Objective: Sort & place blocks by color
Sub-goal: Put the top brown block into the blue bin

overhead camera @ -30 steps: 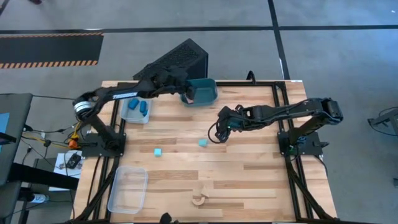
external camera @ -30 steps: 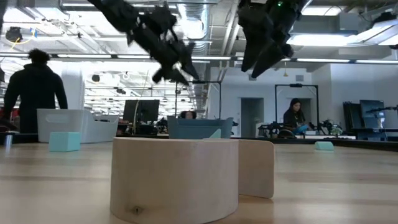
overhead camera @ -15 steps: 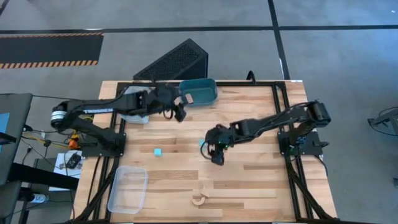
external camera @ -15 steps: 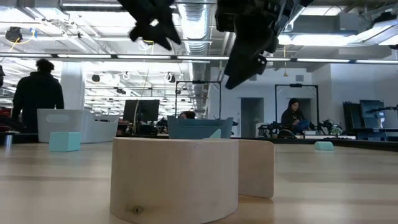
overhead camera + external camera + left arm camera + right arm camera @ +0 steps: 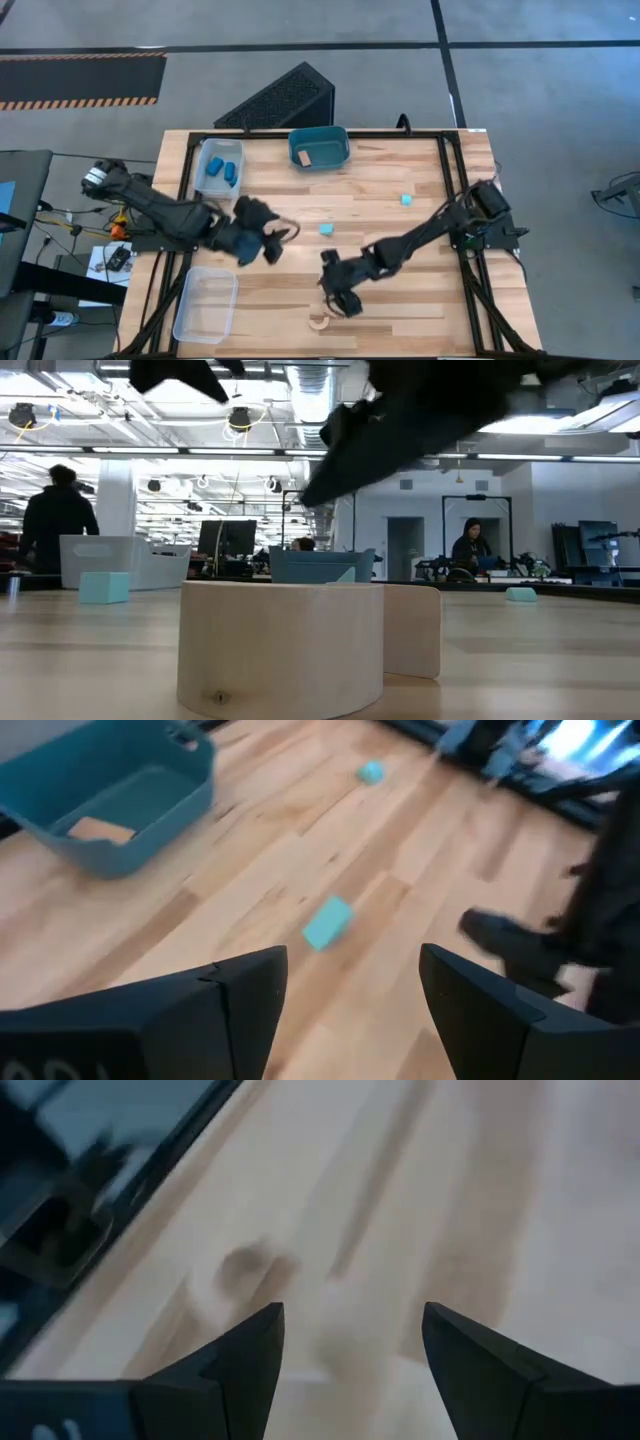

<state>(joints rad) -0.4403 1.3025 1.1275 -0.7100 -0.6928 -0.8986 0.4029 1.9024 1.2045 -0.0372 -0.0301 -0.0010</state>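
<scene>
Wooden arch lies near the front edge of the table, and in the low view it fills the foreground as a pale curved piece. One cyan block sits near the table's middle; the left wrist view shows it lying tilted on the boards. A second cyan block lies toward the right side, well apart from the first, and also shows in the left wrist view. In the low view a cyan block stands at the left and another at the far right. Two darker blue blocks lie in the clear tray at the back left. A tan block rests inside the teal tub at the back middle, seen also in the left wrist view. A second clear tray sits at the front left corner.

Right gripper hangs low over the table just behind the arch, its jaws wide apart with nothing between them; its wrist view shows blurred boards and the table's dark edge past the fingers. Left gripper is over the left-middle of the table, near the first cyan block but apart from it, jaws parted and holding nothing, as its fingers show.

People stand in the room behind
</scene>
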